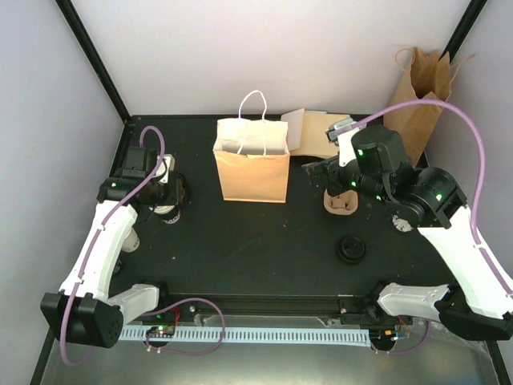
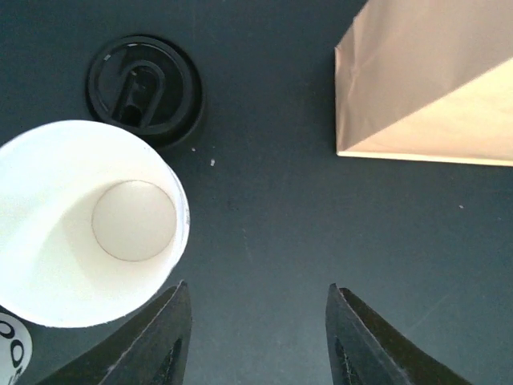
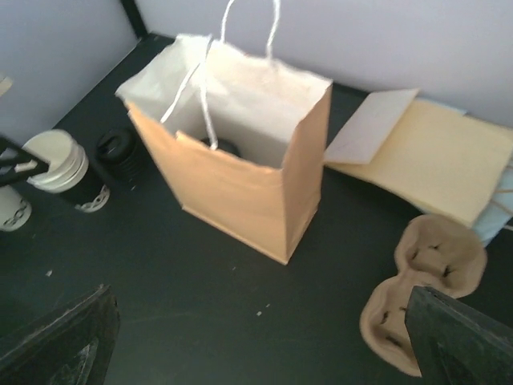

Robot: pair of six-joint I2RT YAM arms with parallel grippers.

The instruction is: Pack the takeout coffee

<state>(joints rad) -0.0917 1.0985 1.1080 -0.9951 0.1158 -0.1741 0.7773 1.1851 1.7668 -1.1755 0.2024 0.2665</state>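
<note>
The black table carries 1 open kraft bag, upright with white handles up; little of its inside shows from above. Behind that bag and to its right lie flat folded bags, partly covered by the right arm. Farther right, a spare bag leans in the corner, its foot hidden.

Right of the open bag, the right gripper hangs with fingers spread wide and only bare table between them. A pulp cup carrier lies beside it, partly cut off by 1 finger in the wrist view.

Left of the open bag, the left gripper has its fingers partway apart, with nothing between them. 1 lidless cup stands just outside 1 finger; whether they touch is unclear. A 2nd cup is cropped at the frame edge. 1 black lid lies flat beside the lidless cup. Another lid lies in front of the open bag, to its right.
</note>
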